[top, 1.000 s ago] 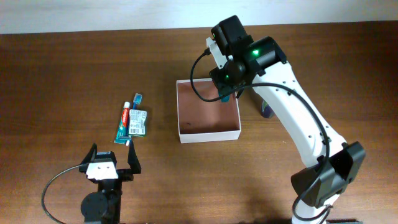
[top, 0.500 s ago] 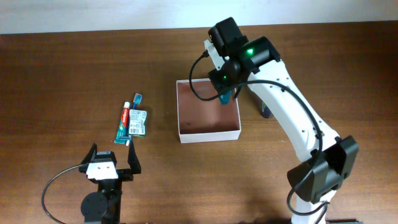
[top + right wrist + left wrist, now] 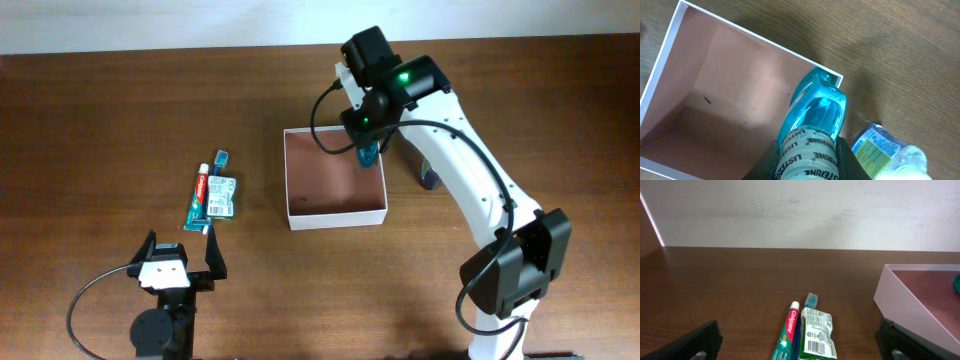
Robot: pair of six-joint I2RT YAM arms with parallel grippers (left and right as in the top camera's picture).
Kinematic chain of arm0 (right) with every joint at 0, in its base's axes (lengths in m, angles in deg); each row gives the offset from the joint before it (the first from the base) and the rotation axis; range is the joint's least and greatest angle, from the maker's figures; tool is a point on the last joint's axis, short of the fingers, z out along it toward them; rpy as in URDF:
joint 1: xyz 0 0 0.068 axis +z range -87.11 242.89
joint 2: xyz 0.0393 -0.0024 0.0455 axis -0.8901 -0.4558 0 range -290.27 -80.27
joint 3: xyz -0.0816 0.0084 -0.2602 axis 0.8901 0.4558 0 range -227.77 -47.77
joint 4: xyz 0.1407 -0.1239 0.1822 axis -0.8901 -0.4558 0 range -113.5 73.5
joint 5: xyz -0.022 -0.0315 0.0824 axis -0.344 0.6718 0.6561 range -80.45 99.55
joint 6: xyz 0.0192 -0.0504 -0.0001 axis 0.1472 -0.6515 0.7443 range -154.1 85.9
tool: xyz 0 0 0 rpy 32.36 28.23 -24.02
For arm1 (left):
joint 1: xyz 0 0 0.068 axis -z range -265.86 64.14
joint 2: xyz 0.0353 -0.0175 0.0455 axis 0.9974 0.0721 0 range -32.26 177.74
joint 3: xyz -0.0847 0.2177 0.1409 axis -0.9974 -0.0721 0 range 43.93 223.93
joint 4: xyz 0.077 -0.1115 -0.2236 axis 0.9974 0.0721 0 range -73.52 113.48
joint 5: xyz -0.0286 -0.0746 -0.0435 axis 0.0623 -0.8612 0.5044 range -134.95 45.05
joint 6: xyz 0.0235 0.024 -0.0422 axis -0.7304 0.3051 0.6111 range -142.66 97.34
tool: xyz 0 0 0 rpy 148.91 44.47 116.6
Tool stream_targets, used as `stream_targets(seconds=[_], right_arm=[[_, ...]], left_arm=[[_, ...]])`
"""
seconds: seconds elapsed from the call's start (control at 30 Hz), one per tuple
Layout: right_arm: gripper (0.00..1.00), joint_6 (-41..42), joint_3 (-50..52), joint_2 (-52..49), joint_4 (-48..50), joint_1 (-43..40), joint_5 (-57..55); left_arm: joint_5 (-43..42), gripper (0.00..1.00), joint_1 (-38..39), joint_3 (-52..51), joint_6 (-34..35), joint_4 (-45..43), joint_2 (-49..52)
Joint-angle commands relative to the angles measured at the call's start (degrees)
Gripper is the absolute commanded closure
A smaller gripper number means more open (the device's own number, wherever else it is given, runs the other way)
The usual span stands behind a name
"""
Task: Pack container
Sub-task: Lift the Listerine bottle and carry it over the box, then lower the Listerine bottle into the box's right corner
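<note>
Clamped in the right pincer (image 3: 805,162), the blue bottle (image 3: 815,112) is held just ahead over the box (image 3: 730,75) corner, ready to be laid inside.

White right arm (image 3: 472,188), black joints (image 3: 527,262), green light (image 3: 404,78); left pincer (image 3: 182,246) black.

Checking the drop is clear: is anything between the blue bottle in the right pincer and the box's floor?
Nothing visible lies inside the container; its floor is bare. Only its corner rim appears under the tip of the blue bottle.
</note>
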Motion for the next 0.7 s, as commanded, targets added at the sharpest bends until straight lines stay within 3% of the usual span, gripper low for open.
stream_targets(seconds=[0.0, 0.67], right_arm=[[0.85, -0.39, -1.18, 0.28, 0.66, -0.44, -1.33], [0.85, -0.42, 2.93, 0.0, 5.05, -0.35, -1.38]], left_arm=[[-0.83, 0.01, 0.24, -0.44, -0.9, -0.17, -0.46], [-0.83, 0.01, 0.24, -0.44, -0.9, -0.17, -0.46]])
